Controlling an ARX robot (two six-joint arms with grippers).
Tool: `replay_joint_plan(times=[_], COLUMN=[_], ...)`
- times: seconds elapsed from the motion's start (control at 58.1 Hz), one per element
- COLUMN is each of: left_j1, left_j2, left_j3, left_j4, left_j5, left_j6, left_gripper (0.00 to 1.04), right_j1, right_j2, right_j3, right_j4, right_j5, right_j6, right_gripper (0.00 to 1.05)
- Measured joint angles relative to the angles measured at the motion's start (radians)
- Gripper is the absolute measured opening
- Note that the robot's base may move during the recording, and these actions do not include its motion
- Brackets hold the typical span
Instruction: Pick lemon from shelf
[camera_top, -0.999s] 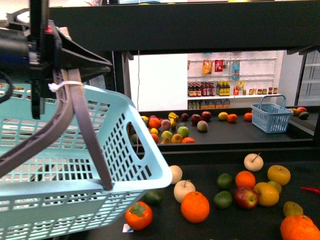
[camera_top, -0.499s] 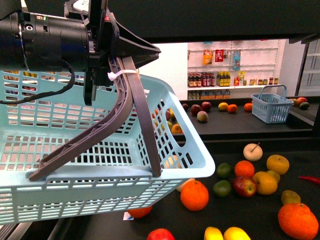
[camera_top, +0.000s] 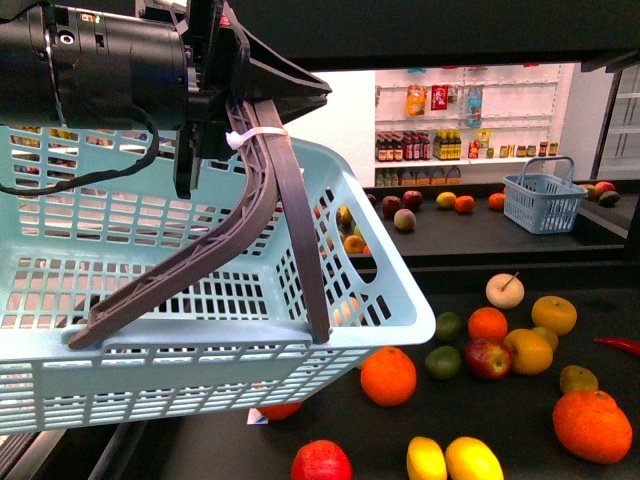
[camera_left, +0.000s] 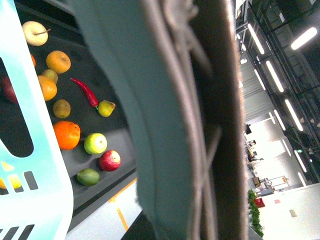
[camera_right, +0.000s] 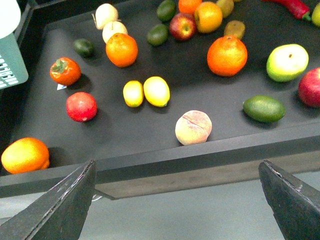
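Two bright yellow oval lemons (camera_top: 473, 460) lie side by side on the black tray of the shelf (camera_top: 520, 425), near its front edge. They also show in the right wrist view (camera_right: 156, 91), with the tray (camera_right: 150, 131) beneath them. My right gripper (camera_right: 177, 210) is open and empty, off the tray's front rim over the grey floor, short of the lemons. My left gripper (camera_top: 250, 125) is shut on the grey handle (camera_top: 295, 235) of a light blue basket (camera_top: 200, 330), held up at the left. The handle (camera_left: 212, 120) fills the left wrist view.
Oranges (camera_top: 388, 375), an apple (camera_top: 488, 357), limes, a persimmon (camera_right: 65, 71), a peach (camera_right: 193, 127), an avocado (camera_right: 263, 108) and a red chili (camera_left: 86, 91) lie around the lemons. A small blue basket (camera_top: 545, 203) stands on the far tray. Bottle shelves stand behind.
The basket and my left arm have swung right and now cover more of the view. The view has dropped lower, bringing the two lemons and a red apple into sight at the bottom.
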Motion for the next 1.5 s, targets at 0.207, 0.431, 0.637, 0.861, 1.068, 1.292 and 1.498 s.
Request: replay_joint_plan(times=[0.207, 0.431, 0.637, 0.861, 1.068, 1.292, 1.498], left_j1=[0.0, 0.0, 0.0, 0.0, 0.0, 0.0, 0.0], left_j2=[0.0, 0.0, 0.0, 0.0, 0.0, 0.0, 0.0], left_j3=[0.0, 0.0, 0.0, 0.0, 0.0, 0.0, 0.0], left_j4=[0.0, 0.0, 0.0, 0.0, 0.0, 0.0, 0.0], left_j5=[-0.003, -0.002, -0.001, -0.002, -0.002, -0.001, -0.001], left_j6=[0.002, 0.001, 0.001, 0.001, 0.001, 0.001, 0.001], left_gripper=[0.06, 0.06, 0.06, 0.06, 0.06, 0.06, 0.06], right_j1=[0.013, 0.035, 0.061, 0.087, 0.104, 0.111, 0.111], right_j2=[0.629, 1.054, 1.283, 1.456, 1.591, 1.668, 1.722], right_j3=[0.294, 0.655, 0.935, 1.126, 1.263, 1.341, 1.39], right_j4=[0.211, 0.225, 0.144, 0.092, 0.055, 0.04, 0.015], right_j5=[-0.113, -0.119, -0.096, -0.08, -0.071, -0.062, -0.063], right_j6=[-0.032, -0.085, -0.167, -0.251, -0.321, -0.373, -0.391], right_gripper=[0.97, 0.97, 0.97, 0.97, 0.97, 0.97, 0.97])
